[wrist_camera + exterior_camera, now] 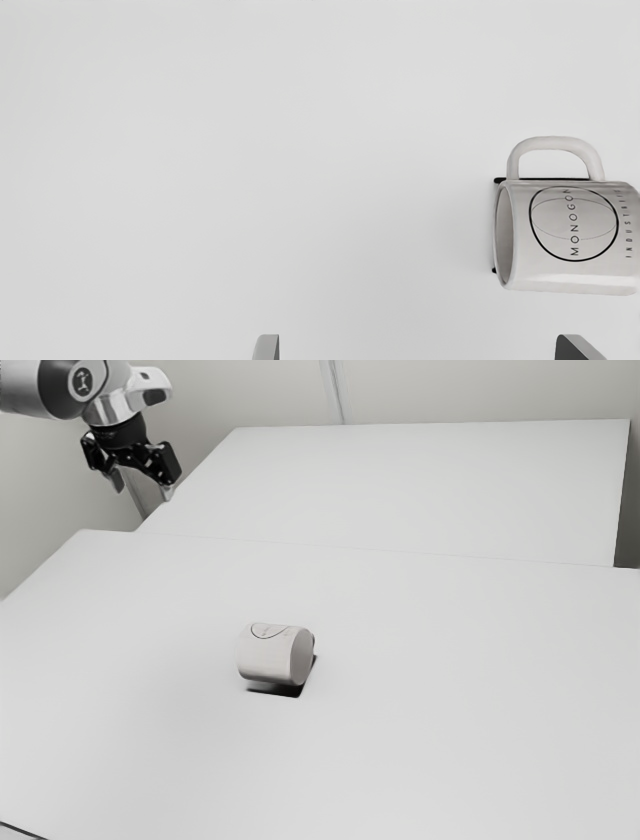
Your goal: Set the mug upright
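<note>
A white mug (268, 652) lies on its side on the white table, its flat base facing the exterior view's right. My gripper (142, 490) is up at the exterior view's upper left, above table height and well away from the mug. In the wrist view the mug (565, 270) shows its handle, dark lettering in a circle and part of its open mouth; its base end is cut off by the picture's edge. The gripper (417, 347) is open there, its fingers wide apart with nothing between them.
The white table (420, 760) stretches around the mug. Behind it stands another white surface (420, 490), with pale walls beyond. A thin dark line crosses the exterior view's lower left corner.
</note>
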You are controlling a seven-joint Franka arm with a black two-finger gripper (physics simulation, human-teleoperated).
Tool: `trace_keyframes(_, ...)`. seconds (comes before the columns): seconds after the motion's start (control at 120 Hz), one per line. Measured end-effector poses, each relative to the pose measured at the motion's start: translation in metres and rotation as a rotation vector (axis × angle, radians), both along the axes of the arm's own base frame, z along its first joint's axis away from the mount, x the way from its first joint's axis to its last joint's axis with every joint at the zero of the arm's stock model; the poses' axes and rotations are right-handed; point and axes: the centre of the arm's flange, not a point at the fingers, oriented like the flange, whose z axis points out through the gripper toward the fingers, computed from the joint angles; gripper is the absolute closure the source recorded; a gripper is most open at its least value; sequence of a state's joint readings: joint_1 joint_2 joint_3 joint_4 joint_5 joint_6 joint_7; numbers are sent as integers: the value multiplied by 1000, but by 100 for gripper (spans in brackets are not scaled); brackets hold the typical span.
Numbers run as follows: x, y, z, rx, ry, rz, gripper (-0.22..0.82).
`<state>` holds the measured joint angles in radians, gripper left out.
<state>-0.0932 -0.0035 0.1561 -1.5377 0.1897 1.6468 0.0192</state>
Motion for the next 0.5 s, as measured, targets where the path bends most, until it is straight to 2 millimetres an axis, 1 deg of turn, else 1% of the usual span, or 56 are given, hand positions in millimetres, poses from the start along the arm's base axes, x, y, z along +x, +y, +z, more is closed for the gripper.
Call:
trace_keyframes(0.183,-1,-19,0,-2,-2,-29,0)
trace_keyframes(0.267,-1,-27,-6,-24,8,-37,0)
trace_keyframes(0.325,0,-32,-16,-85,25,-36,0)
trace_keyframes(0.367,1,-36,-28,-147,46,-31,0)
trace_keyframes(0.5,6,-44,-75,-339,131,7,0)
